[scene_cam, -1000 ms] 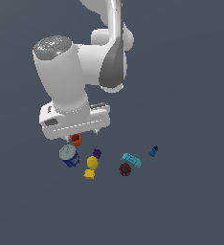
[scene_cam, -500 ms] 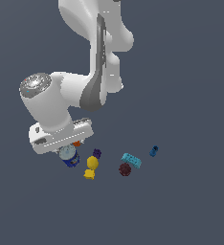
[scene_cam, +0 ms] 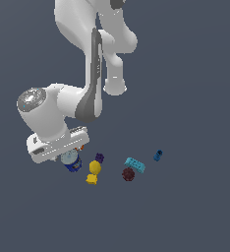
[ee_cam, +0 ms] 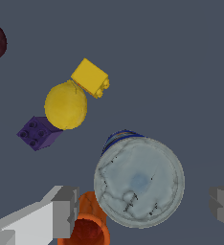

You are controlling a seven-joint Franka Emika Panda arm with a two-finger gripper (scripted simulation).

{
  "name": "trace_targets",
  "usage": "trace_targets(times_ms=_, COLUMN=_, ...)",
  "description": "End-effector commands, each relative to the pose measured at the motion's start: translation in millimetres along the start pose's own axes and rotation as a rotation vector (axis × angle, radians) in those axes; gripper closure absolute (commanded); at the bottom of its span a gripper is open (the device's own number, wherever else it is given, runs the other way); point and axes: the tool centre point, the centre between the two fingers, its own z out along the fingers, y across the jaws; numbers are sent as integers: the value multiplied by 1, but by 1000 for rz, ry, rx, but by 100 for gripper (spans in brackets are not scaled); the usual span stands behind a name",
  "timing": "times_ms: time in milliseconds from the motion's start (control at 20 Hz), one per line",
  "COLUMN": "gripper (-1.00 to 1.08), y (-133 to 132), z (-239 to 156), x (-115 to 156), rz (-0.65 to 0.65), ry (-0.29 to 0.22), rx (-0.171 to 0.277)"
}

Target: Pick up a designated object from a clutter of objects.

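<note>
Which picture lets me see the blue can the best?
The wrist view. The can fills much of that picture, seen from above: you see its round grey lid and a bit of blue side, with the open hand around it. In the exterior view the can is small and partly hidden under the robot's hand.

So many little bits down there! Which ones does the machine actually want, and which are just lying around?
Part of the job:
- blue can with a grey lid
- claw, open, one finger on each side of the can

Just lying about:
- orange cup
- yellow ball
- yellow block
- purple block
- dark red piece
- cyan bar
- small blue block
</note>
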Motion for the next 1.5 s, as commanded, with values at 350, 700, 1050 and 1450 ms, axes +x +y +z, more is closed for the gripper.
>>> trace_targets(times_ms=350, gripper=-92, y=0, z=14, x=-1, rz=-3, ry=0, rx=0)
trace_targets(times_ms=700, gripper=-92, y=0, z=47, x=-2, rz=-5, ry=0, rx=0)
trace_targets(times_ms=1050, gripper=108, y=1, z=52, x=-1, rz=-5, ry=0, rx=0)
trace_targets(times_ms=1450, gripper=108, y=1, z=52, x=-1, rz=-5, ry=0, rx=0)
